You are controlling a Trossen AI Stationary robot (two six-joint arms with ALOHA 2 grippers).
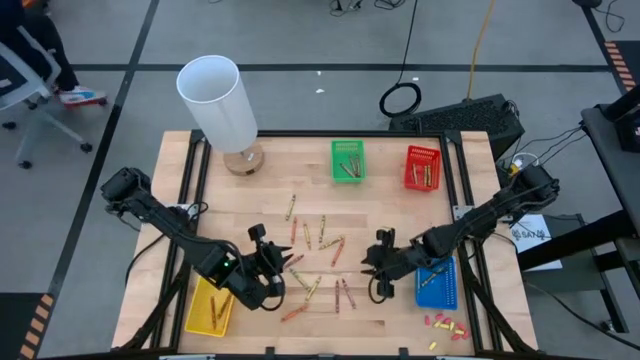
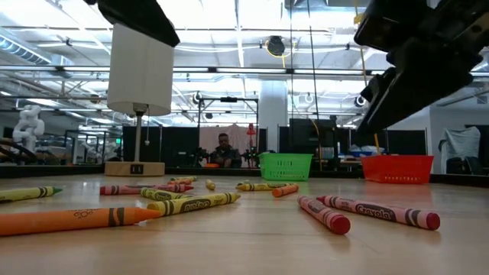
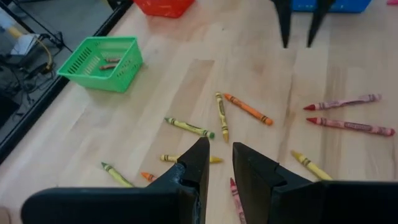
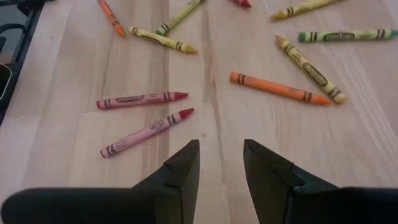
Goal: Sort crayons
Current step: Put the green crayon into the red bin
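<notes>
I see the crayons (image 1: 318,262) scattered across the middle of the wooden table (image 1: 270,165). My left gripper (image 1: 272,262) and right gripper (image 1: 378,262) hover on either side of them, jaws a little apart and empty. A few crayons lie in the green basket (image 1: 348,161), red basket (image 1: 422,167) and yellow basket (image 1: 209,306).

One camera hangs overhead, looking straight down on the whole wooden table (image 1: 400,165) and both arms. Another sits at tabletop level, close behind the nearest crayons (image 2: 325,215), facing across to the green basket (image 2: 286,166) and the room beyond. Each wrist camera looks forward and down past its own fingers from above the wood. All four share the scattered crayons mid-table.
</notes>
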